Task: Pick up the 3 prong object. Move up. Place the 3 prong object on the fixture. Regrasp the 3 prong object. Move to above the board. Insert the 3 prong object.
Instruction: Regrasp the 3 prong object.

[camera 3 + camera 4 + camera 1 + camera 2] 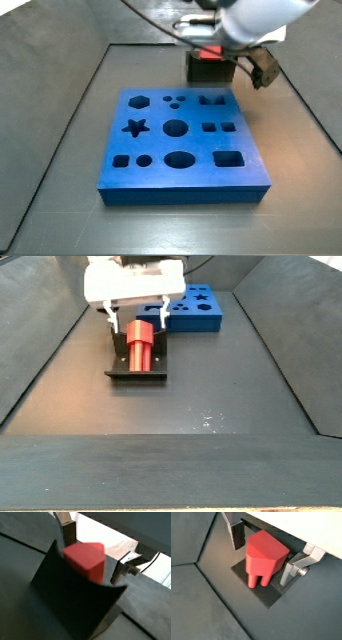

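Straddling the 3 prong object (263, 558) in a wrist view, the gripper (264, 553) stands open, fingers (235, 532) apart from the piece, prongs down on the fixture (261, 592). In a side view the object (140, 343) lies there, the board (195, 308) behind. Judged risk: an off-centre closure could tilt the piece.

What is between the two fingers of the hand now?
The 3 prong object stands between the fingers of the hand, on the fixture, in both wrist views.
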